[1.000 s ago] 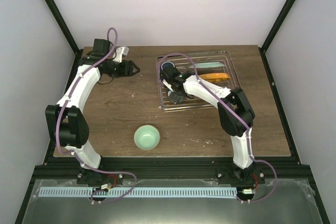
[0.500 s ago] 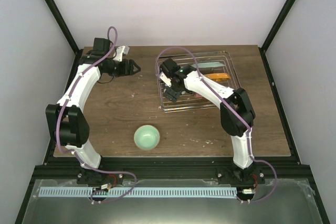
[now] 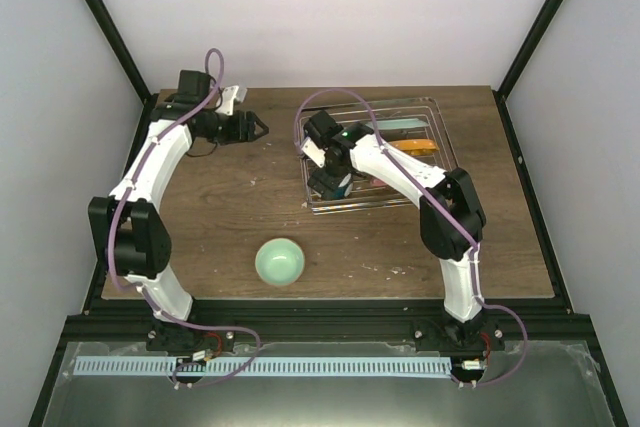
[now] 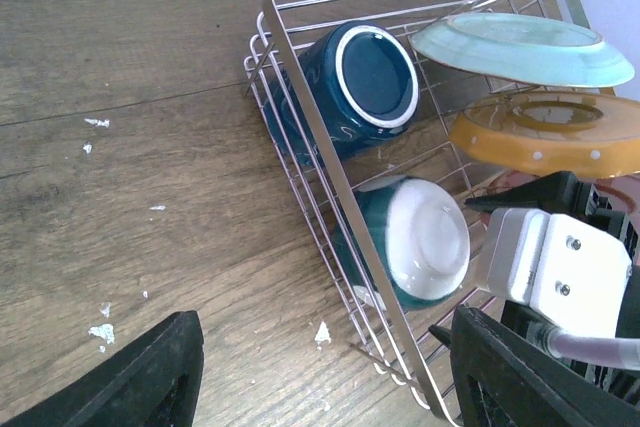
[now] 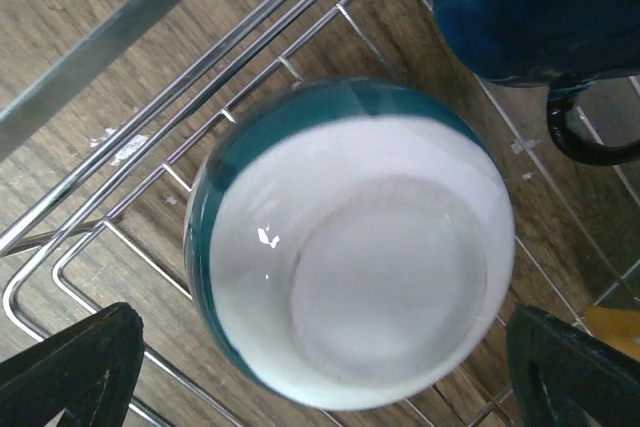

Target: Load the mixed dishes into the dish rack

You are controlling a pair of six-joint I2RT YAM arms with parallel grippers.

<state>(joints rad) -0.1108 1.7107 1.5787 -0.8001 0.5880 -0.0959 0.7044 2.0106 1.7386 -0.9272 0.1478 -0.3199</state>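
The overhead view alone takes in the whole counter [image 3: 220,207]. The mint-green bowl [image 3: 279,262] stands upright near the front edge, well apart from the dish rack [image 3: 370,206] at the back right. The left claw [image 3: 260,129] hovers over the back left, pointing toward the rack. The right claw [image 3: 328,184] hangs over the rack's near-left part and hides what lies beneath it.

The left wrist view looks sidelong into the rack and shows its load. The dark blue mug [image 4: 360,82] lies on its side with its base to the camera. Just beside it is the white-bottomed bowl [image 4: 420,242], teal outside, tipped over. Farther in, a mint-green plate [image 4: 520,47] and an orange plate with white dots [image 4: 545,132] lean side by side. The left claw's fingers [image 4: 130,377] sit far apart at the frame's bottom corners, with nothing between them.

The right wrist view is closest. The bowl's white base fills the frame, resting on the wires, with the mug's handle [image 5: 580,132] at the upper right. The right claw's fingers [image 5: 70,367] spread wide on either side, gripping nothing.
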